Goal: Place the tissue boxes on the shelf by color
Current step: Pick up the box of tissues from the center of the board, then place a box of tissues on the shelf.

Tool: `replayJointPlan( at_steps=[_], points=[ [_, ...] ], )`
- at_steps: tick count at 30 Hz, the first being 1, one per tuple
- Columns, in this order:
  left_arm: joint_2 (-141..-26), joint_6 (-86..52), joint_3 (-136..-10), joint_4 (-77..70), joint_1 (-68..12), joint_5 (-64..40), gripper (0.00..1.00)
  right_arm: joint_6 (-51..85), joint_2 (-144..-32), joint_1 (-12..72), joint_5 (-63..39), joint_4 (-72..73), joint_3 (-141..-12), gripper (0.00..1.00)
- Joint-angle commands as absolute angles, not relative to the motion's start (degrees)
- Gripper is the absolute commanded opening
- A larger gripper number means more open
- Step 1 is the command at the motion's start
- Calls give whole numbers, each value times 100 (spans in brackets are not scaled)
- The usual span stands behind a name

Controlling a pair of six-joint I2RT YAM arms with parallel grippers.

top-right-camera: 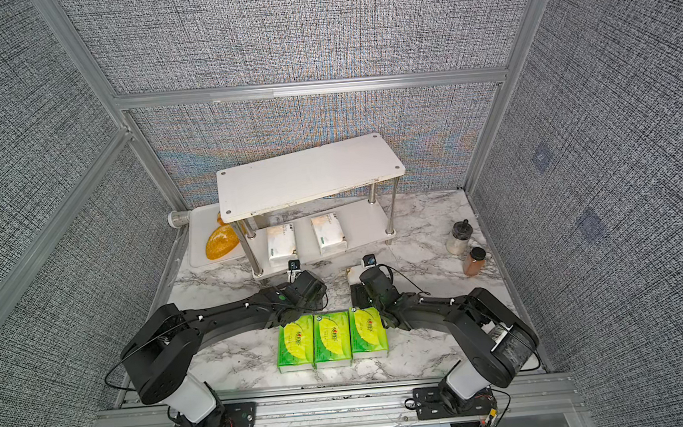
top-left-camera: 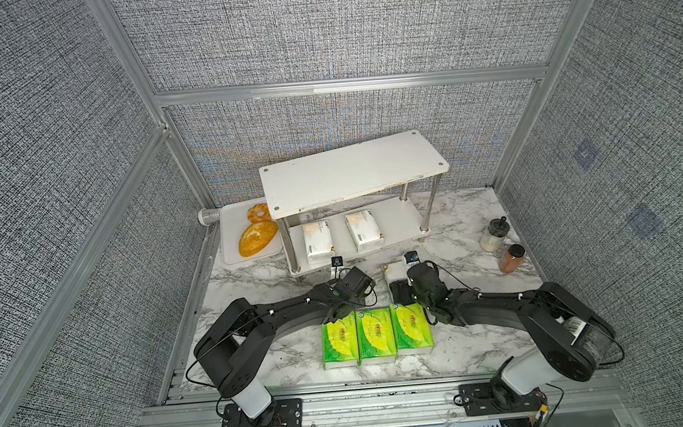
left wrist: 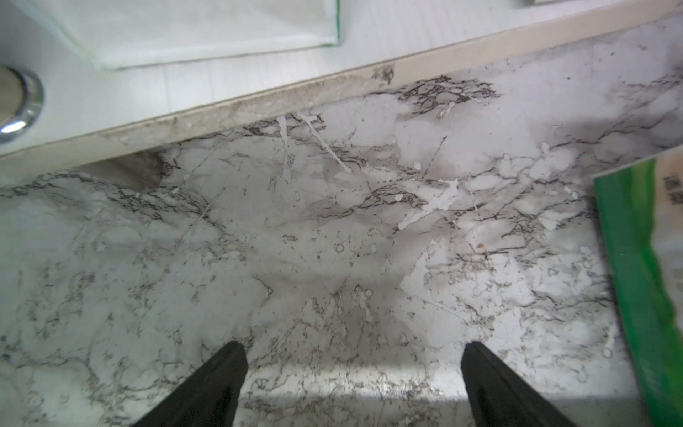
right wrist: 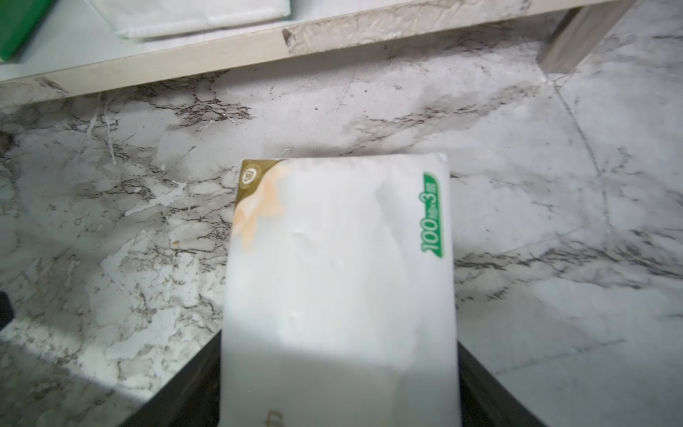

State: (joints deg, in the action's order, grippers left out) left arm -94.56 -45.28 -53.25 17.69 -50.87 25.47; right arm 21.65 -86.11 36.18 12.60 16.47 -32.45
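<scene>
White pack (right wrist: 332, 240) on near side of shelf (right wrist: 184, 63), low at worktop (right wrist: 554, 185) | right hand (right wrist: 340, 342) pinching its sides; left hand (left wrist: 353, 345) wide open, empty | risk: soft pack may sag, catch shelf edge.

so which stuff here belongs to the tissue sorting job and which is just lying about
job: shelf; three green packs; two white packs on its lower tier; third white pack in the right gripper
lying about: tray; bread; two jars
</scene>
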Motion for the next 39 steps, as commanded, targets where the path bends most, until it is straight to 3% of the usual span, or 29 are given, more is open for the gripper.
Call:
replayJointPlan(
  at_steps=[1, 12, 22, 39],
  points=[
    [-9379, -4561, -5259, 1741, -5013, 2556, 96, 2027, -8304, 3517, 1267, 1591, -3125, 76],
    [-9284, -4555, -5212, 1696, -4860, 2444, 96, 1652, -7165, 2744, 933, 1099, -2870, 72],
    [-9185, -4505, -5203, 1758, -4786, 2420, 96, 1428, -6874, 2458, 614, 1093, -2895, 71],
    [-9053, -4539, -4822, 1674, -4781, 2109, 95, 514, -8610, 2412, 653, 1304, -5213, 72]
  ],
)
